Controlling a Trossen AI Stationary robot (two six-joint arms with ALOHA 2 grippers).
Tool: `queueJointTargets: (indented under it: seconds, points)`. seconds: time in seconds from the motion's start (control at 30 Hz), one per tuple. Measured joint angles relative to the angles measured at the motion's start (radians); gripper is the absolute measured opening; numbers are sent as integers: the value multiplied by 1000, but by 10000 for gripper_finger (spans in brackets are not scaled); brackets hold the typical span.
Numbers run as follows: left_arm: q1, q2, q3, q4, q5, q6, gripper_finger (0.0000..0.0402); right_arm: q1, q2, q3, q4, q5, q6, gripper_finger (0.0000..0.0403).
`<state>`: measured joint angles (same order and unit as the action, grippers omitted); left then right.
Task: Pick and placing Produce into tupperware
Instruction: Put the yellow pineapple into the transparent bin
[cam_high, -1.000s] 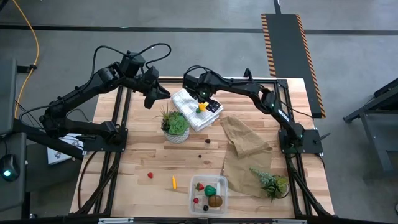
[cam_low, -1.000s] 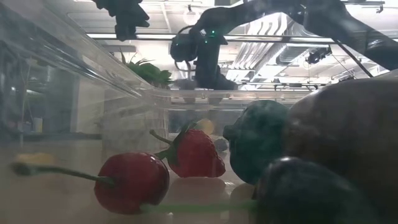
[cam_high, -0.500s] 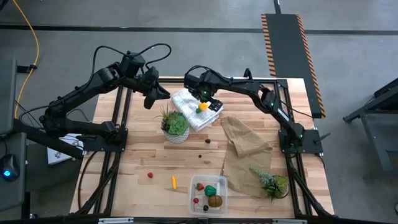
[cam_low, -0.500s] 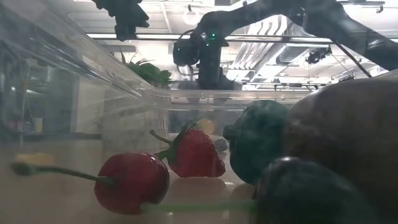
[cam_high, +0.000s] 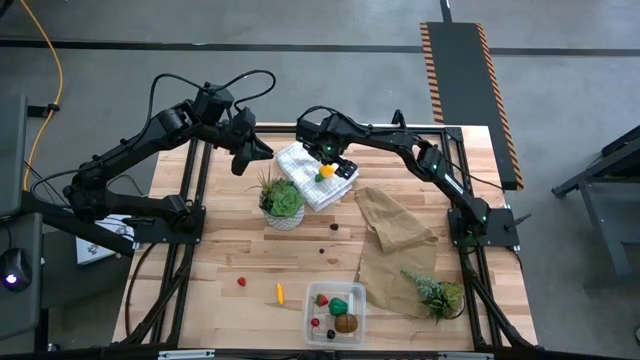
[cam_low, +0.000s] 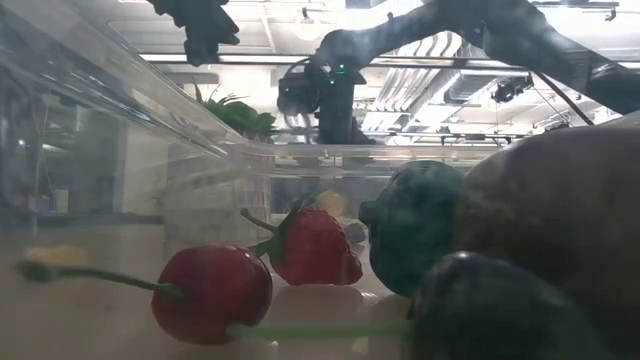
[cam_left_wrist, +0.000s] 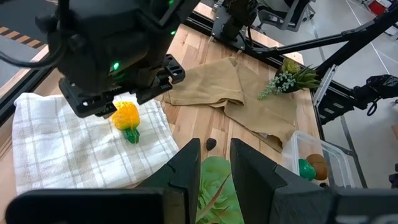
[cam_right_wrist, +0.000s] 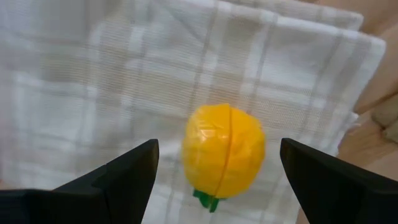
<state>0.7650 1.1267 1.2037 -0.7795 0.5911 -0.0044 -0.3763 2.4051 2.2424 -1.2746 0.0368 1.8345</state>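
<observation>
Right gripper (cam_right_wrist: 217, 171) is spread wide, fingers either side of the yellow bell pepper and clear of it; the pepper sits on the folded white checked cloth (cam_high: 315, 175) at upper centre of the high view. Left gripper (cam_high: 243, 157) hovers just left of the cloth, above the potted succulent (cam_high: 280, 200), jaws narrowly parted with nothing between them. At bottom centre, the clear tupperware (cam_high: 336, 311) holds a green piece, brown ball and red berries. An orange stick (cam_high: 280, 292) and red berry (cam_high: 241, 282) lie to its left.
</observation>
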Motion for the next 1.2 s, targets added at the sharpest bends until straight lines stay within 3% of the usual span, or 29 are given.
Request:
queueJointTargets:
  seconds: [0.87, 1.2]
  points:
    - [0, 0, 0, -8, -8, 1, 76, -4, 45, 0, 44, -45, -19, 325]
    - [0, 1, 0, -8, -8, 8, 76, -10, 45, 0, 42, -38, -18, 279]
